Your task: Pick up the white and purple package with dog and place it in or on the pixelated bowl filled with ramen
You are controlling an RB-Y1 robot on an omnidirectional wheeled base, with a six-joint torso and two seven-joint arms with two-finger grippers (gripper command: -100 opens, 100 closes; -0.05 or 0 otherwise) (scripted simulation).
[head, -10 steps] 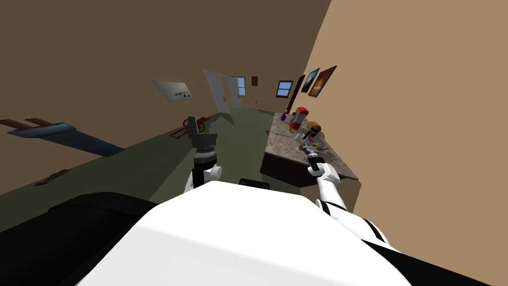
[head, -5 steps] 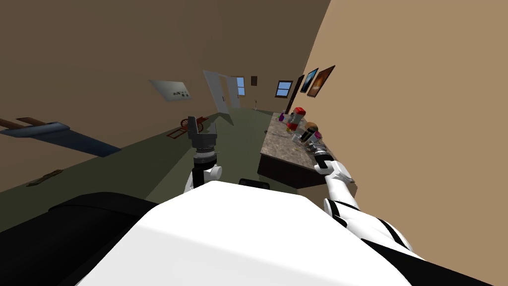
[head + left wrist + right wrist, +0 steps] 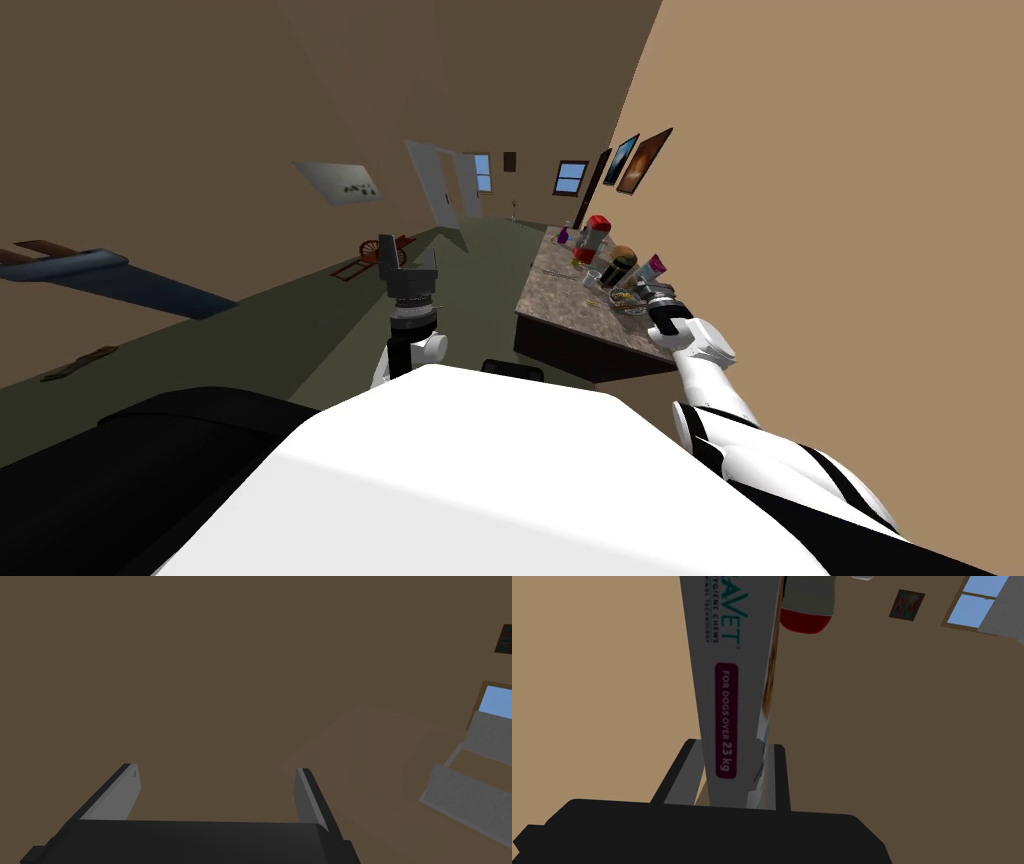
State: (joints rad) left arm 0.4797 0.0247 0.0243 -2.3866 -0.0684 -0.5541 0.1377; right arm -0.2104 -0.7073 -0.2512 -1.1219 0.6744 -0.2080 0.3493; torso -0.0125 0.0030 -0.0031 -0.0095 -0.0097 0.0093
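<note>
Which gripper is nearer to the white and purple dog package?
Right. The right gripper is shut on the package above the counter; the left gripper stands open over the floor, far from it.

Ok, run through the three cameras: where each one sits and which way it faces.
Head view: on the head, looking forward and slightly down along the room, the marbled table right of centre; both forearms show, left gripper raised, right gripper at the table.
Left wrist view: on the left hand, facing a brown wall; its jaws stand open.
Right wrist view: on the right hand, looking along the white and purple package, jaws pressing its sides.
Shared: head and right wrist views both show that package.
</note>
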